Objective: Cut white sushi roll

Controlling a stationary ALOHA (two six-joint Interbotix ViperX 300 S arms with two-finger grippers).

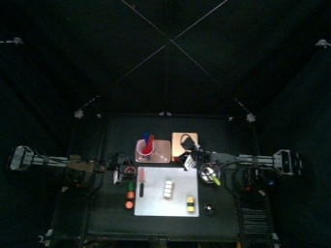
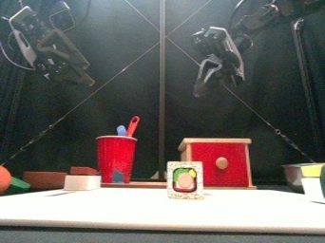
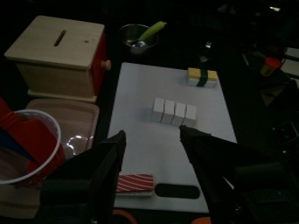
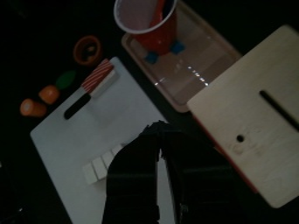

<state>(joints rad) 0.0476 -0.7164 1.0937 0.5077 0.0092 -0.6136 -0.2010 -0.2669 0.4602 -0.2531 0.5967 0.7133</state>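
One white roll of four slices lies mid-board, with one yellow-green piece and one red-striped piece near its ends. Left pincer hangs above, jaws wide apart; right pincer closed, empty. One red cup.

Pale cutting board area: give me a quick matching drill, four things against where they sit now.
Things:
1. white sushi roll of small slices
2. yellow and green sushi piece
3. red plastic cup
4. red and white striped piece

Places:
A. in the brown tray
B. middle of the pale cutting board
C. board corner beside the black handle slot
D. board end near the dark tool cup

Pairs: 1-B, 2-D, 3-A, 4-C
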